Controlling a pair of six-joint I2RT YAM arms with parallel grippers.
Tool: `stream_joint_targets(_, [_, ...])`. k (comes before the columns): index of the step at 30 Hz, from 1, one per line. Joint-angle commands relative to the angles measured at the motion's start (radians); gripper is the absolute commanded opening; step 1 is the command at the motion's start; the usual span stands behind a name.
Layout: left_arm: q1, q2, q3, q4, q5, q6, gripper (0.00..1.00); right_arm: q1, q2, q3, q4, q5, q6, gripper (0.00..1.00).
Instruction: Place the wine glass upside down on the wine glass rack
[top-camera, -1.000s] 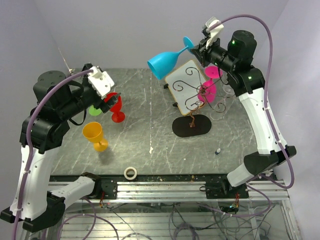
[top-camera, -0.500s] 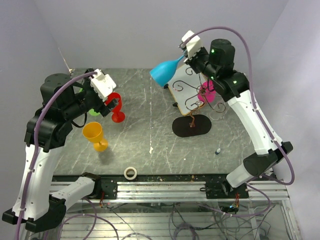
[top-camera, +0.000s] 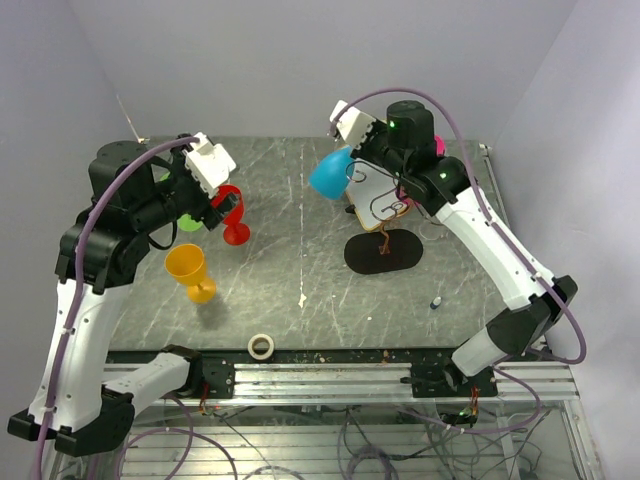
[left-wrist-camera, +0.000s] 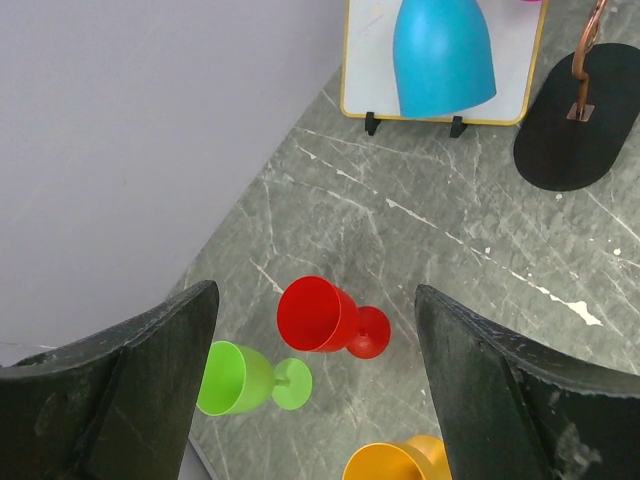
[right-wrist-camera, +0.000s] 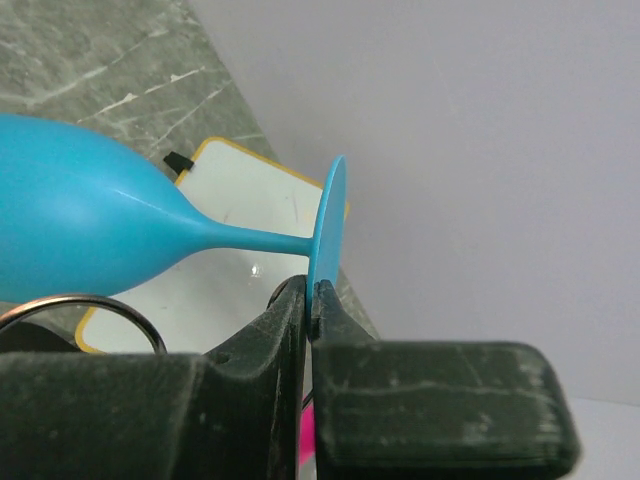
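My right gripper (top-camera: 360, 165) is shut on the foot of a blue wine glass (top-camera: 330, 172), gripping the rim of the foot (right-wrist-camera: 328, 235) between its jaws (right-wrist-camera: 312, 295). The glass lies roughly sideways in the air, bowl (right-wrist-camera: 80, 235) pointing left, beside the top of the rack. The rack is a dark wire stand (top-camera: 385, 207) on a black oval base (top-camera: 383, 252), also in the left wrist view (left-wrist-camera: 568, 130). A pink glass (top-camera: 437, 145) hangs on it, mostly hidden by my arm. My left gripper (left-wrist-camera: 315, 292) is open and empty, high above the red glass.
A red glass (top-camera: 232, 212), a green glass (left-wrist-camera: 240, 378) and an orange glass (top-camera: 188, 268) stand at the left. A white board with a wooden rim (left-wrist-camera: 365, 60) leans behind the rack. A tape roll (top-camera: 262, 346) and a small object (top-camera: 437, 301) lie near the front.
My right arm has swung left and down with the blue glass, bringing it from behind the rack to the rack's left side. My left arm has shifted slightly.
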Motion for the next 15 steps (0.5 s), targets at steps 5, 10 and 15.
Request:
stream_joint_targets(5, [0.010,0.014,0.024,0.029,0.032,-0.006,0.90,0.003,-0.080,-0.029,-0.034,-0.014,-0.077,0.00])
stream_joint_targets(10, [0.010,0.021,0.025,0.028,0.043,-0.002,0.90,0.005,-0.107,-0.052,-0.053,-0.016,-0.102,0.00])
stream_joint_targets(15, [0.012,0.025,0.022,0.023,0.047,0.004,0.90,0.004,-0.122,-0.077,-0.055,0.004,-0.124,0.00])
